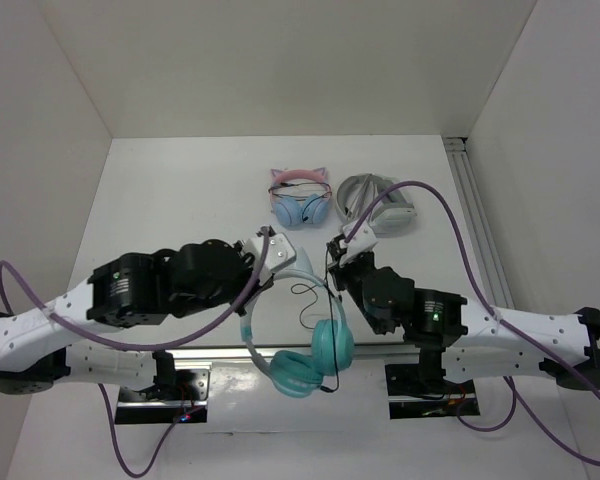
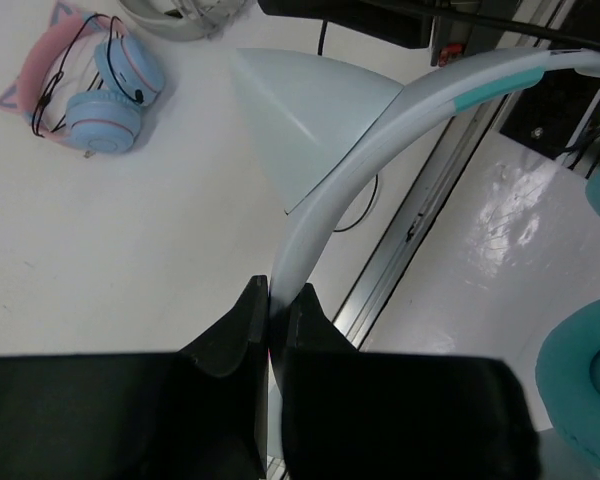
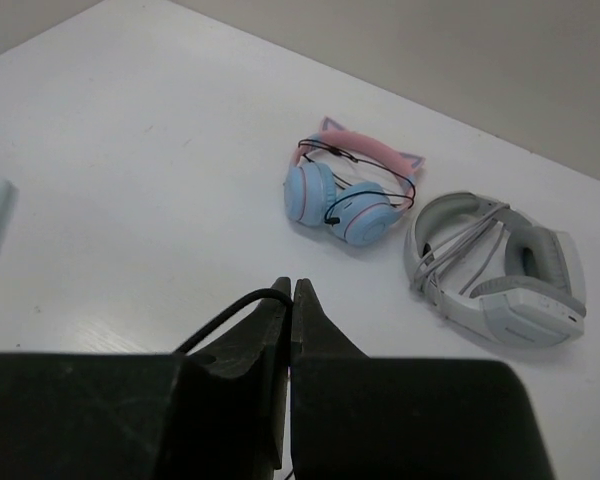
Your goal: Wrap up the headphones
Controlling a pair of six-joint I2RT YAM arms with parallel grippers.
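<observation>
Headphones (image 1: pixel 329 345) are being held ready for wrapping: headband (image 2: pixel 352 168) clamped in the left gripper (image 2: pixel 270 298), cable (image 3: pixel 227 311) pinched in the right gripper (image 3: pixel 292 296).

L arm in from lower left, elbow bent, wrist angled up-right toward centre. L gripper (image 1: pixel 268 240) jaws clamped tight on headphones (image 1: pixel 330 345) band, fingers (image 2: pixel 242 320) nearly meeting. R arm in from lower right, forearm low, wrist pointing up-left. R gripper (image 3: pixel 288 292) jaws closed, thin black cable (image 3: pixel 225 312) nipped betw. tips. Grippers near each other, apart.
</observation>
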